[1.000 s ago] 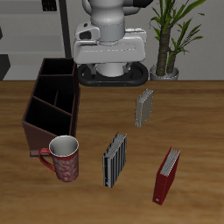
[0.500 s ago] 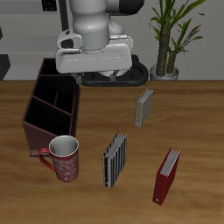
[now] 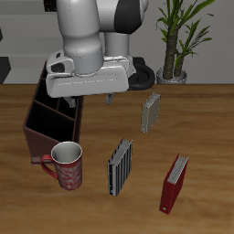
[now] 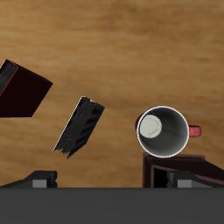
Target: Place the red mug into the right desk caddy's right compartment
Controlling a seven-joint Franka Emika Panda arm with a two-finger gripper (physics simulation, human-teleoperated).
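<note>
The red mug stands upright near the table's front edge, its handle pointing away from the books. It stands just in front of the near end of the right desk caddy, a long maroon box split into sections. The caddy's far end is hidden behind my arm, so I cannot tell which end section is the right compartment. My gripper is open and empty, hovering above the caddy's side and well above the mug. The wrist view shows the mug from above with its white inside, a caddy corner beside it, and my gripper open.
A striped grey book stands beside the mug, also seen in the wrist view. A red book stands near the front edge, also in the wrist view. Another grey book stands mid-table. A potted plant stands at the back.
My arm has swung sideways toward the caddy and come lower and forward. The gripper stays open. The mug, caddy and books have not moved.
</note>
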